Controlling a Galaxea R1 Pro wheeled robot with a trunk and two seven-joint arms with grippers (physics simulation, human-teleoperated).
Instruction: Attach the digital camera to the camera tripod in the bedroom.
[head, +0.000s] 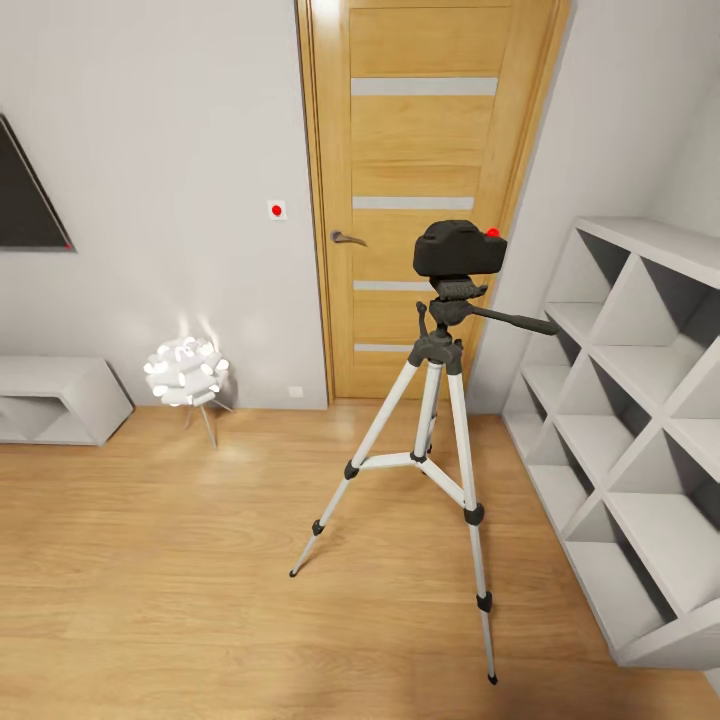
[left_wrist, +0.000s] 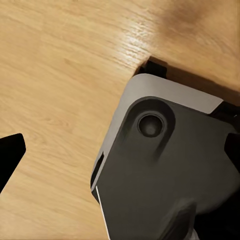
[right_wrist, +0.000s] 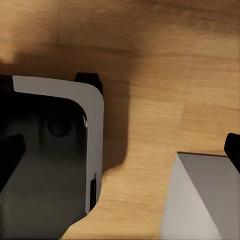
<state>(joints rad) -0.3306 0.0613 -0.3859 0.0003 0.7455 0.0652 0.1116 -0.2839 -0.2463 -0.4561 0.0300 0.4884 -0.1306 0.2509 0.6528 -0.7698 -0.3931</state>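
Both wrist cameras look down at the light wood floor (left_wrist: 60, 75), their fingers' state impossible to tell. Beyond, the small black digital camera (head: 460, 247) sits atop the silver-legged camera tripod (head: 432, 420); checking it sits square seems prudent.

The head view faces the door (head: 425, 190) across the room; both wrist views look down (close) at wood floor (left_wrist: 55, 75).

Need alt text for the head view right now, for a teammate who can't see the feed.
A black digital camera sits on the head of a silver-legged camera tripod standing on a light wood floor in front of a closed wooden door. White cube shelves line the right wall; a small glowing white lamp stands at left.
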